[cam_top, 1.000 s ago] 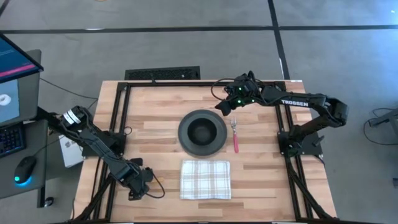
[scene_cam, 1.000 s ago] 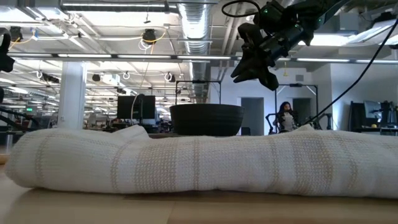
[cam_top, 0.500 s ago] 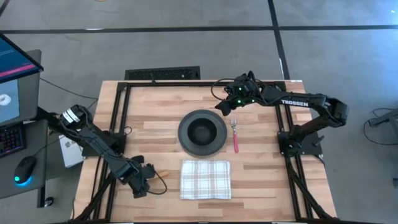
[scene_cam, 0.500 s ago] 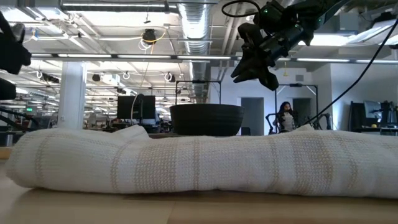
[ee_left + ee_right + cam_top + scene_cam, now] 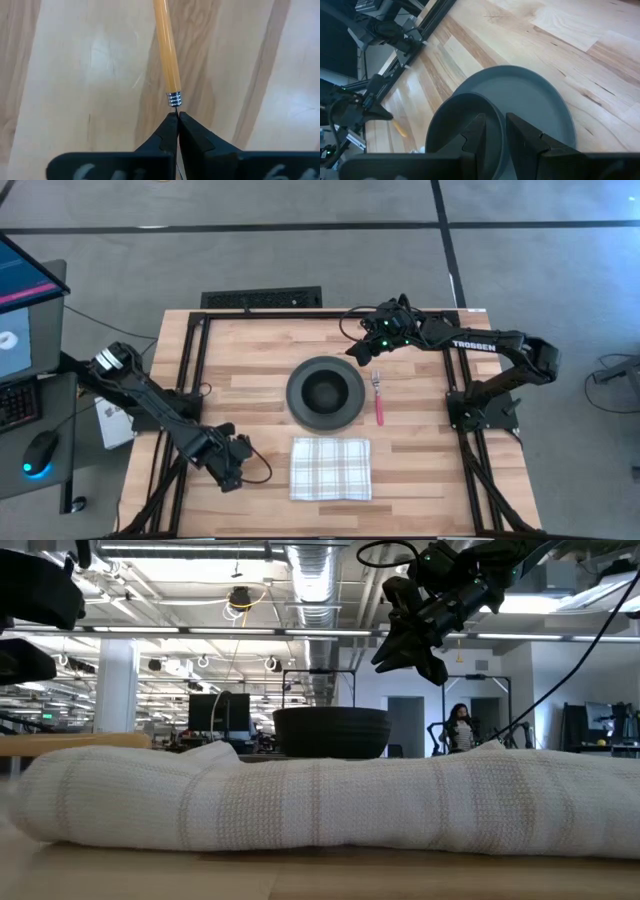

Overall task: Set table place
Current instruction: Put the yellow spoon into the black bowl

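My left gripper (image 5: 236,462) is at the near left of the table (image 5: 250,350), left of the white-grey checked napkin (image 5: 330,468), and is shut on the orange-handled spoon (image 5: 167,55). The handle also shows level at the left of the low view (image 5: 75,740). The black bowl (image 5: 325,390) stands in the dark grey plate (image 5: 300,412) at the table's middle. The pink-handled fork (image 5: 379,408) lies flat to the right of the plate. My right gripper (image 5: 362,353) hovers above the plate's far right rim, its fingers a little apart and empty. My left gripper pinches the spoon's metal neck (image 5: 174,106), just past the ridged collar at the end of the orange handle, between its two fingertips. The handle runs straight on from the fingers, in line with them. The spoon's bowl end is hidden by the fingers. In the low view the handle is level and off the table.
A black rail frame (image 5: 192,380) edges the table on both sides. Bare wood lies left of the plate and right of the fork. A monitor, keyboard and mouse stand beyond the left edge. A person (image 5: 460,728) shows far off in the room.
My left gripper has gone toward the table's right edge and a little toward the far edge, nearing the napkin and carrying the spoon. It has come into the low view at the left, where the orange handle now shows level.
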You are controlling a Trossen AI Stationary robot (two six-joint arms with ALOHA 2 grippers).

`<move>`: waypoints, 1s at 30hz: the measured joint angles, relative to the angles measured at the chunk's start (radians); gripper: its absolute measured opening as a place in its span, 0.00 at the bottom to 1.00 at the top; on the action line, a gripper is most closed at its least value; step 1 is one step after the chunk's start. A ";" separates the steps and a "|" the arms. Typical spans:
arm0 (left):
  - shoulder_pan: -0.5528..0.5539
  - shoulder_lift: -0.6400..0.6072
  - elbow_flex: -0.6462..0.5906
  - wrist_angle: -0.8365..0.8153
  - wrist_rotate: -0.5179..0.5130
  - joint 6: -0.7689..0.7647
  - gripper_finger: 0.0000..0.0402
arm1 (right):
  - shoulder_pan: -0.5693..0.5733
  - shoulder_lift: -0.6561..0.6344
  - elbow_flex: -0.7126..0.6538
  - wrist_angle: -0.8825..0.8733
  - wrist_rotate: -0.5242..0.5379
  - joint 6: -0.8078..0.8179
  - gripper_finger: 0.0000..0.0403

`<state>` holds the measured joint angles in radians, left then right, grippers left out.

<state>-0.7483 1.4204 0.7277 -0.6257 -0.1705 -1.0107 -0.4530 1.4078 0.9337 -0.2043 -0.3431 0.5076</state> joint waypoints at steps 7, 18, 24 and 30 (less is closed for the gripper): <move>0.037 -0.035 0.000 -0.020 -0.050 0.012 0.00 | 0.001 0.000 0.000 0.000 0.000 0.000 0.24; 0.287 -0.274 0.003 -0.003 -0.201 0.251 0.00 | 0.001 0.000 0.000 0.004 -0.089 0.013 0.24; 0.513 -0.352 0.003 0.158 -0.022 0.486 0.00 | 0.001 0.000 0.000 0.009 -0.154 0.026 0.24; 0.736 -0.336 0.003 0.368 0.219 0.606 0.00 | 0.002 0.000 0.000 0.028 -0.224 0.026 0.24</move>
<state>-0.0119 1.0839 0.7309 -0.2582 0.0480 -0.4046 -0.4511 1.4075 0.9337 -0.1758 -0.5675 0.5339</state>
